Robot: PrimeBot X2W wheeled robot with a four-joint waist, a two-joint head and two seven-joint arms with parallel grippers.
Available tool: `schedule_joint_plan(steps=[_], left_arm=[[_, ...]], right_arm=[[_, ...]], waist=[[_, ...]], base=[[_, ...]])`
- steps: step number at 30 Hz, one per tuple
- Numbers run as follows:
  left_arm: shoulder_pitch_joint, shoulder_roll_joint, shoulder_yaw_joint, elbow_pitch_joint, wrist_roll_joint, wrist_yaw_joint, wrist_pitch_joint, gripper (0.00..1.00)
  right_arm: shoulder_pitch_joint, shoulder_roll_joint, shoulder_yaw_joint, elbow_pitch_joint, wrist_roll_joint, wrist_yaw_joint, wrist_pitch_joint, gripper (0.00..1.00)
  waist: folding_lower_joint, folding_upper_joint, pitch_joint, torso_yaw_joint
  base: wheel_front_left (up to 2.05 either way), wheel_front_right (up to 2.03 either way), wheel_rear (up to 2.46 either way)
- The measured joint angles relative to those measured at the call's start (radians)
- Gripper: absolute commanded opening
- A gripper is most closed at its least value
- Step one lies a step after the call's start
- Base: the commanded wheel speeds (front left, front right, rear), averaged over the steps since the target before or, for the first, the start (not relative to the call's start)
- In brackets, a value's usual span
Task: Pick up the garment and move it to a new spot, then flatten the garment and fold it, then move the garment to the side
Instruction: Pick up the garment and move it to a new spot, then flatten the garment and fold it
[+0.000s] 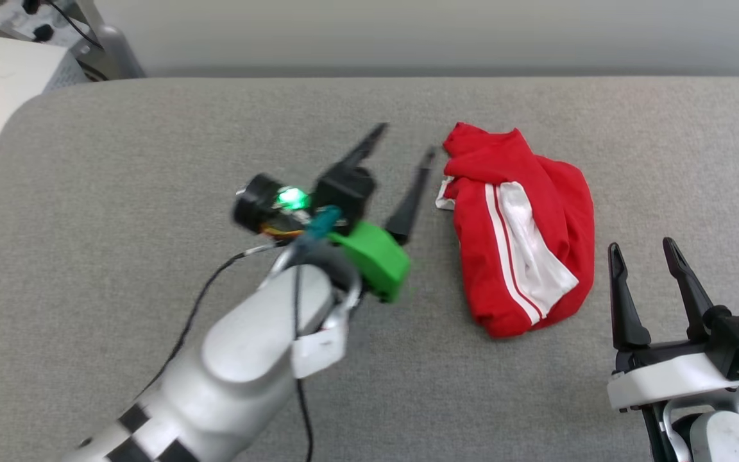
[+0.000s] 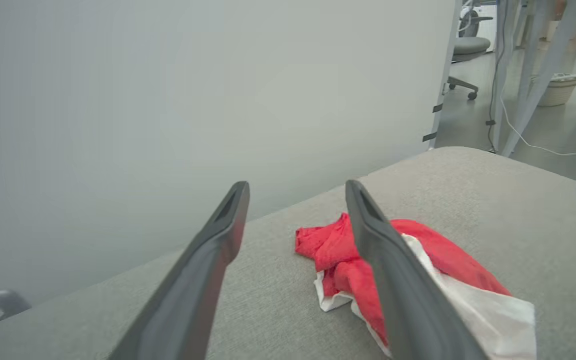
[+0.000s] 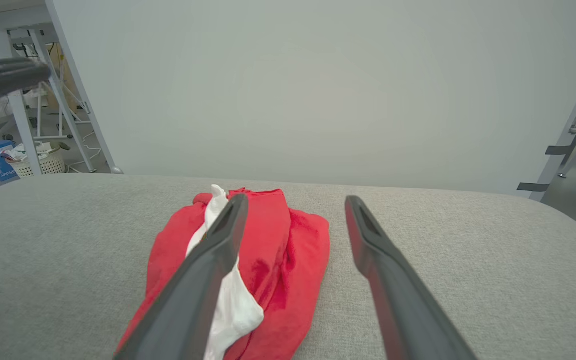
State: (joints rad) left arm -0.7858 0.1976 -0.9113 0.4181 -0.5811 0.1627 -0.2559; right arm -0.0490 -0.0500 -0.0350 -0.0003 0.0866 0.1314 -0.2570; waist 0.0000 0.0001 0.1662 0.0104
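The garment (image 1: 523,231) lies in a crumpled red heap with white sleeve and stripe showing, right of centre on the grey padded table (image 1: 151,160). My left gripper (image 1: 405,144) hovers just left of it, open, fingers spread and empty, pointing toward the heap's upper left edge. In the left wrist view the garment (image 2: 433,255) sits beyond and partly behind the right finger. My right gripper (image 1: 642,247) stands open near the front right, a short way right of the heap's lower end. The right wrist view has the garment (image 3: 273,255) ahead, partly behind the left finger.
A white bench with cables and equipment (image 1: 4,70) stands off the table's far left corner. A pale wall (image 3: 318,85) runs behind the table. Beyond the table edge are a chair (image 2: 468,50), a basket (image 3: 38,160) and metal frame legs.
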Motion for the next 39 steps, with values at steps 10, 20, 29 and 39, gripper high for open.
schedule_joint_plan(steps=[10,20,29,39], left_arm=[[0.318,0.110,0.349,-0.152,0.091,0.104,0.000,1.00],[0.585,0.085,0.607,-0.252,0.185,0.061,0.000,1.00],[0.753,-0.007,0.763,-0.289,0.273,-0.058,0.000,1.00],[0.783,-0.090,0.823,-0.234,0.365,-0.150,0.000,1.00]], right_arm=[[0.042,0.000,0.016,-0.006,-0.007,0.000,0.000,1.00],[0.074,0.000,0.022,0.001,-0.005,0.000,0.000,1.00],[0.108,0.000,0.030,0.040,0.010,0.000,0.000,1.00],[0.123,0.001,0.035,0.095,0.017,0.000,0.000,1.00]], waist=[[0.0000,0.0000,-0.078,0.032],[0.0000,0.0000,-0.114,0.025],[-0.0001,0.0000,-0.136,0.020],[0.0000,0.0000,-0.144,0.029]], base=[[0.00,0.00,0.00],[0.00,0.00,0.00],[0.00,0.00,0.00],[0.00,0.00,0.00]])
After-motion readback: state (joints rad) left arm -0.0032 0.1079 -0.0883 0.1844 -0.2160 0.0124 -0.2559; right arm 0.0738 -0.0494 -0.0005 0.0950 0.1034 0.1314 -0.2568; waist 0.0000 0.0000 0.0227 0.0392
